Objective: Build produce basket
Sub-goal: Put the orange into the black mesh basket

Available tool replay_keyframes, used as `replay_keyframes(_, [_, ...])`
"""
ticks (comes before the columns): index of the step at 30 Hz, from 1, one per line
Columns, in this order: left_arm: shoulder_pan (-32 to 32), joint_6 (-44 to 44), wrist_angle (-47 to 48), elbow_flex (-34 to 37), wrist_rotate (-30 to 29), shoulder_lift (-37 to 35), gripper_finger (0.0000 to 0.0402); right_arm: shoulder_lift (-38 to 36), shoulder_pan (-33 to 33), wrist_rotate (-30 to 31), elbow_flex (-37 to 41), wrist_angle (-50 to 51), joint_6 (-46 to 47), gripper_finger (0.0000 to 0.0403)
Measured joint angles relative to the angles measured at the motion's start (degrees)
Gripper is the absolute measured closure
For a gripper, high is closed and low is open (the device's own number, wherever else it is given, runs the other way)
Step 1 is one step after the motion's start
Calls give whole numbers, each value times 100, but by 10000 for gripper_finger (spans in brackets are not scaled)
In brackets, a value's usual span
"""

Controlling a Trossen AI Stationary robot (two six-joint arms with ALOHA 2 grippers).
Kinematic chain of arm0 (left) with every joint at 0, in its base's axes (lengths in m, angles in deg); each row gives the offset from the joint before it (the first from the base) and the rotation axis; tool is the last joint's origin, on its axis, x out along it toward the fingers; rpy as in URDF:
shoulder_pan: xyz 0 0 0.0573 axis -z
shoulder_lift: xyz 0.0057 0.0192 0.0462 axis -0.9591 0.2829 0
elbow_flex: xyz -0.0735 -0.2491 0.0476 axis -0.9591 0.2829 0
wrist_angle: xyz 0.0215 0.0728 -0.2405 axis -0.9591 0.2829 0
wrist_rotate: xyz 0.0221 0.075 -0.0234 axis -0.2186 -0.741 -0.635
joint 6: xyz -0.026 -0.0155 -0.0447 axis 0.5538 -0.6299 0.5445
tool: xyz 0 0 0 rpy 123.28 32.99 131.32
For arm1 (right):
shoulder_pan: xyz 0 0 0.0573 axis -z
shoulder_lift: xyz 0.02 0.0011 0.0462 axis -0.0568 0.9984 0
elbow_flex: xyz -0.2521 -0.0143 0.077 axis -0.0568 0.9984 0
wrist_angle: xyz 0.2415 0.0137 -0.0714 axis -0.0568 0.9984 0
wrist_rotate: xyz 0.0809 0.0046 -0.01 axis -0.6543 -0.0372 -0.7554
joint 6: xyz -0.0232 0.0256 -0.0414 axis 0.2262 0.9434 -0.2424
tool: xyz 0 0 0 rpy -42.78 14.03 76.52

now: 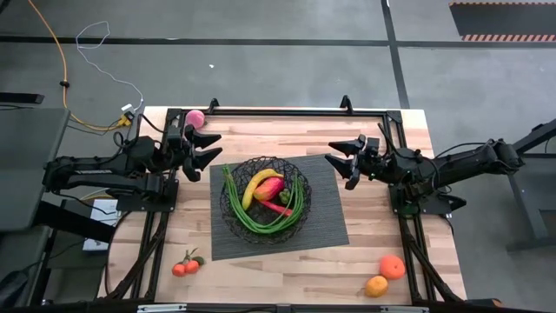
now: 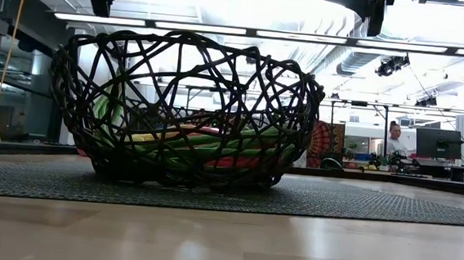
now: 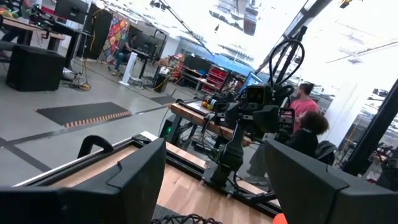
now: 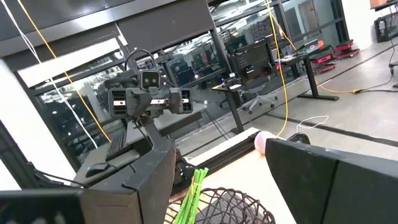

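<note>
Centrally, we record the basket (image 1: pixel 265 200): a round black bowl of open crisscross wire lattice, seated on a dark grey ribbed rectangular mat (image 1: pixel 326 217) over a pale wood-plank table (image 1: pixel 261 269). Inside it we list a curved yellow banana (image 1: pixel 260 183), a smooth red-orange mango (image 1: pixel 270 188), a red chili (image 1: pixel 278 208), a dark green piece (image 1: pixel 285 197) and long green beans (image 1: pixel 299 202) bent along the rim. Outside it we note a pink ball (image 1: pixel 195 118) at the far left corner of the table, small tomatoes (image 1: pixel 186 266) near left, and two oranges (image 1: pixel 385 275) near right.

The left gripper (image 1: pixel 209 146) hovers just left of the mat, its pointed dark fingers (image 3: pixel 134 180) spread wide, holding and touching nothing. The right gripper (image 1: pixel 338 164) hangs over the mat's far right part, fingers (image 4: pixel 323 174) likewise wide apart and empty.
</note>
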Motion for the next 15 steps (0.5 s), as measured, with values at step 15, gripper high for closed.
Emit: replay_keyframes(15, [-1, 0, 0, 0, 0, 0, 145, 0, 1, -2, 0, 226, 149, 171])
